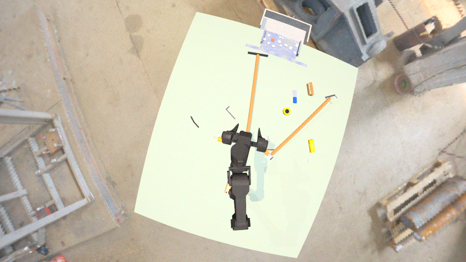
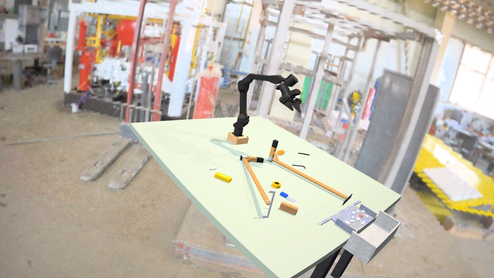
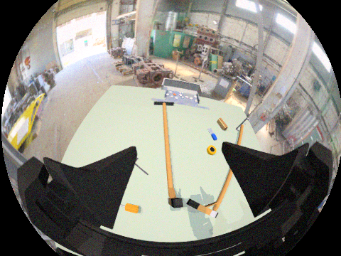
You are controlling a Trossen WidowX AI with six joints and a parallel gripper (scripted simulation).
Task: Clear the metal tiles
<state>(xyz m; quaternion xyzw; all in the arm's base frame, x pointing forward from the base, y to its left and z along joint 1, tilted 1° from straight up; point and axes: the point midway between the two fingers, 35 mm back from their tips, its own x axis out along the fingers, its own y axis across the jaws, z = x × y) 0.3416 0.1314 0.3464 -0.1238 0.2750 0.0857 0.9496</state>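
Note:
My gripper [image 1: 248,126] [image 2: 295,110] [image 3: 180,149] is open and empty, high above the table. The long scraper [image 1: 253,91] [image 2: 310,179] [image 3: 167,149] lies below it, its black blade [image 1: 257,54] [image 2: 347,199] [image 3: 163,103] beside the plate's near lip. Its black-ended grip [image 2: 274,146] [image 3: 176,203] stands up at the near end. The steel plate [image 1: 276,50] [image 2: 342,217] holds several pale tiles [image 1: 290,47] [image 2: 347,221] and one orange-red piece [image 1: 272,40] [image 2: 361,215] [image 3: 174,94]. The grey catch box [image 1: 286,19] [image 2: 359,247] [image 3: 182,85] adjoins its far end; I see no tiles inside.
A second wooden-handled tool [image 1: 301,125] [image 2: 255,181] with a thin metal head lies right of the scraper. Yellow tape [image 1: 283,111], a blue-handled knife [image 1: 295,99], a brown block [image 1: 310,88] and a yellow block [image 1: 311,146] lie on the right. An orange screwdriver [image 3: 132,208] lies left.

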